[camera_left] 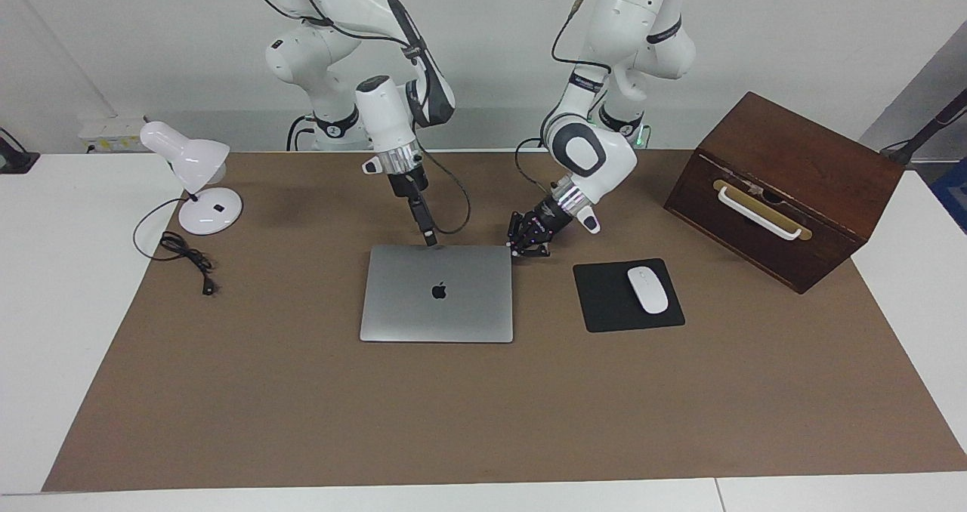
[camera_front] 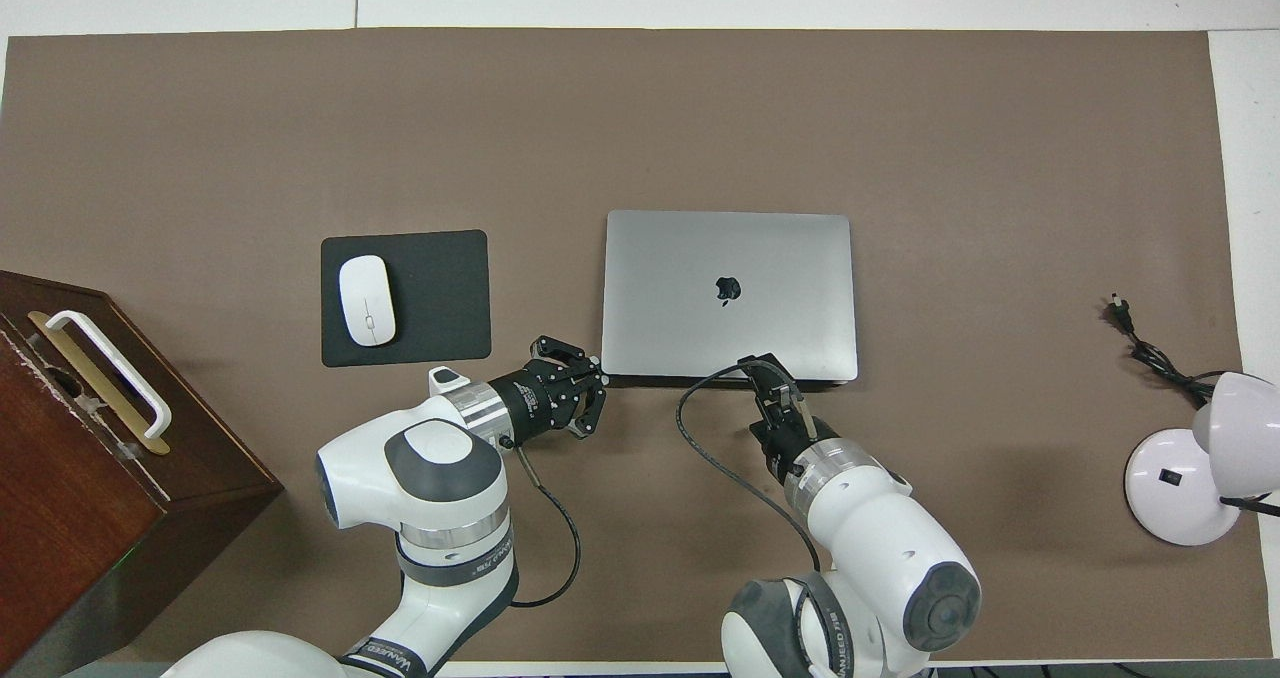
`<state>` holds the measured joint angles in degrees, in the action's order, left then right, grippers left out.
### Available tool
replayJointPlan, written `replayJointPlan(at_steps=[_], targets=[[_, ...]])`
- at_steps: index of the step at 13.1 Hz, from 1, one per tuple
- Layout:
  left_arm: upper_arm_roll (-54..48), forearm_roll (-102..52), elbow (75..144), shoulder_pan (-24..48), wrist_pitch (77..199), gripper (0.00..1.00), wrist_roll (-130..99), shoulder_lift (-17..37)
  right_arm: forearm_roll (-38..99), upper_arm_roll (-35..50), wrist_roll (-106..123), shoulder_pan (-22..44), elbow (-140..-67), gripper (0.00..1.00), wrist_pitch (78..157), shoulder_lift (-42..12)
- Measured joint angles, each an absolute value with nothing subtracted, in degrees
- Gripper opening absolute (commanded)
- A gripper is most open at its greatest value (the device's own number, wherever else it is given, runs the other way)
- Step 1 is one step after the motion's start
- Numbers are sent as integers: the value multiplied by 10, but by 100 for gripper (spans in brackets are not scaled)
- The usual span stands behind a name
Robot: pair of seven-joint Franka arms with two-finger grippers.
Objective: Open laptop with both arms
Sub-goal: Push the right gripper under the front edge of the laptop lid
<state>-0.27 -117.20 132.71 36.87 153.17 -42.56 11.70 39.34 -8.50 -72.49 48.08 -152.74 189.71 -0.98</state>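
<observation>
The silver-grey laptop (camera_left: 437, 292) (camera_front: 729, 293) lies closed and flat on the brown mat, black apple logo up. My left gripper (camera_left: 517, 248) (camera_front: 598, 381) is low at the mat, shut, its fingers at the laptop's corner nearest the robots toward the left arm's end. My right gripper (camera_left: 430, 238) (camera_front: 762, 367) points down, its tip at the middle of the laptop's edge nearest the robots; its fingers are open and empty.
A black mouse pad (camera_left: 627, 294) (camera_front: 405, 297) with a white mouse (camera_left: 647, 289) (camera_front: 367, 300) lies beside the laptop toward the left arm's end. A brown wooden box (camera_left: 786, 187) (camera_front: 90, 448) stands past it. A white desk lamp (camera_left: 198, 180) (camera_front: 1200, 458) and cord sit toward the right arm's end.
</observation>
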Motion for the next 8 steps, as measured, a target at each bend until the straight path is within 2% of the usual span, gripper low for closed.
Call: replayJointPlan(at_steps=[8], targets=[[-3,-1172,1327,369,1532,0,-425,117,393,-98,-703,478,-1498,100,1897,-27]])
